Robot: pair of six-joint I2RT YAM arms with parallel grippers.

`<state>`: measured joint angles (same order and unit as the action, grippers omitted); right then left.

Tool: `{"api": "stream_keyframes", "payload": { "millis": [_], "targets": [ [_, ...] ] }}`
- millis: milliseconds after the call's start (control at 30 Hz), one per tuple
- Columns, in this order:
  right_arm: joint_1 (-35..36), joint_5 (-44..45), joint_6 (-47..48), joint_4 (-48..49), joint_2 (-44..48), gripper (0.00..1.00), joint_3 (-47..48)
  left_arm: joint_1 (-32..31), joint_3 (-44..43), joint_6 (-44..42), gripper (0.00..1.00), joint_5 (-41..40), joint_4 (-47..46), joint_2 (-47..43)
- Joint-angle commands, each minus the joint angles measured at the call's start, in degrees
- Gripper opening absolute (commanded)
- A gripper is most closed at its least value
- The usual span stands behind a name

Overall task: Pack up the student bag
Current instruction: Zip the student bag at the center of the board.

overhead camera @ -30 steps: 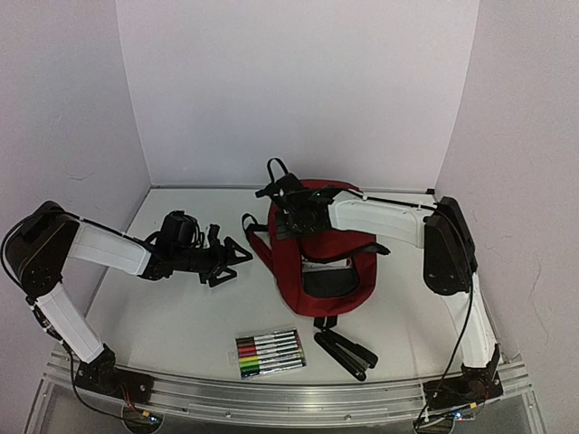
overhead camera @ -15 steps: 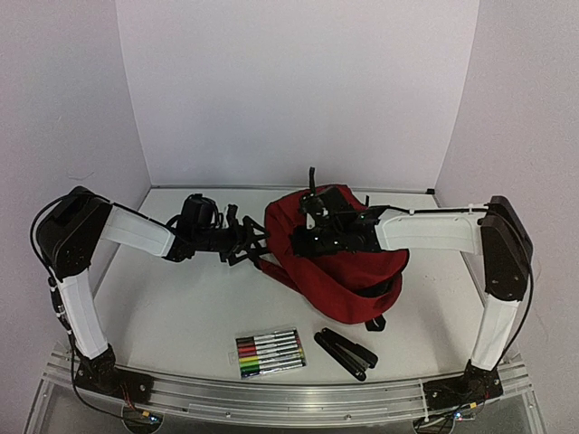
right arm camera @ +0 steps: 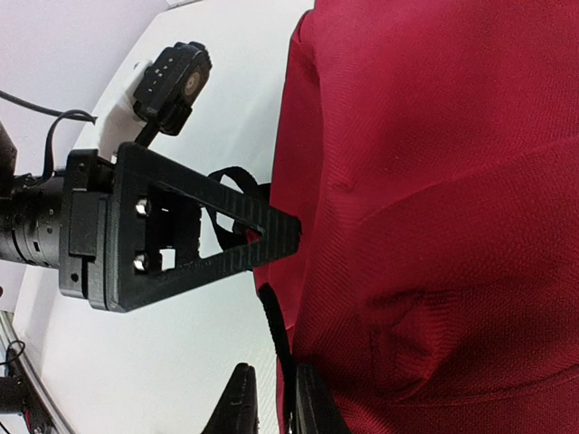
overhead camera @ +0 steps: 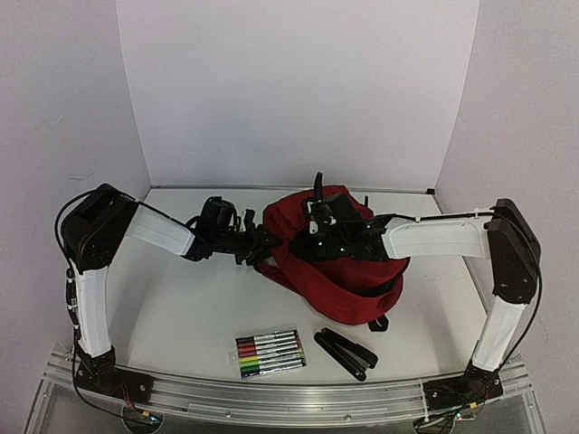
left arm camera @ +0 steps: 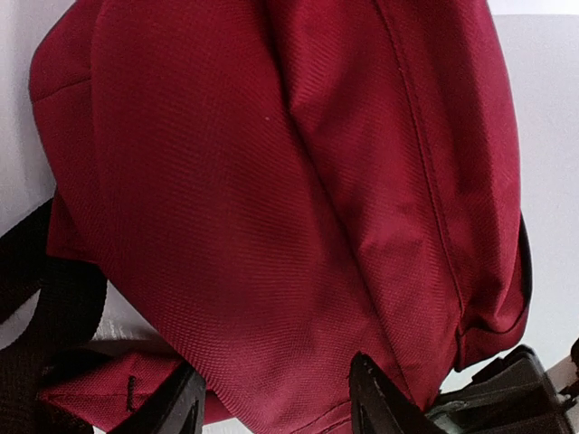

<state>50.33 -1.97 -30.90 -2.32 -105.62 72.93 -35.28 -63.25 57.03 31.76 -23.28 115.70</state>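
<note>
Bag (overhead camera: 339, 271) slumped mid-table, markers (overhead camera: 270, 352) in front, not packed. Left gripper (left arm camera: 276, 371) about half wide, straddling a fold on bag's left side; close only once fabric sits deep in the jaws. Right gripper (right arm camera: 271, 375) narrow beside black strap (right arm camera: 271, 316), can't tell if it grips. Then lift slow, no yanking

The left gripper (overhead camera: 268, 242) has swung right up against the bag's (overhead camera: 348, 285) left edge, while the bag has tipped into a rounder heap.

Bag (overhead camera: 336, 273), markers (overhead camera: 270, 352), perhaps stapler (overhead camera: 345, 353), on table (overhead camera: 181, 307)
</note>
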Motion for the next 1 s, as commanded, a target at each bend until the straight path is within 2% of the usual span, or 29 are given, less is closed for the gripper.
{"api": "stream_keyframes", "payload": {
  "millis": [0, 167, 467, 600, 833, 967],
  "targets": [
    [0.4, 3.9, 0.5, 1.5, 0.9, 0.22, 1.8, 0.1, -2.8, 0.0, 0.42, 0.5, 0.4, 1.5],
    [0.4, 7.1, 1.4, -1.5, -1.7, 0.24, 5.5, 0.0, -3.1, 0.7, 0.21, 1.3, -0.3, 2.2],
    [0.4, 9.0, 4.3, -6.2, -6.6, 0.28, 12.3, 0.0, -2.9, 1.4, 0.05, 1.7, -1.1, 2.5],
    [0.4, 7.3, 4.9, -6.9, -7.5, 0.31, 13.0, 0.0, -3.0, 1.6, 0.01, 1.7, -1.2, 2.5],
    [0.4, 8.6, 5.7, -8.8, -9.3, 0.32, 14.2, 0.0, -3.3, 1.6, 0.0, 1.8, -1.1, 2.4],
    [0.4, 8.9, 6.1, -9.4, -10.0, 0.23, 15.0, 0.0, -3.4, 1.5, 0.0, 1.8, -0.8, 2.3]
  ]
}}
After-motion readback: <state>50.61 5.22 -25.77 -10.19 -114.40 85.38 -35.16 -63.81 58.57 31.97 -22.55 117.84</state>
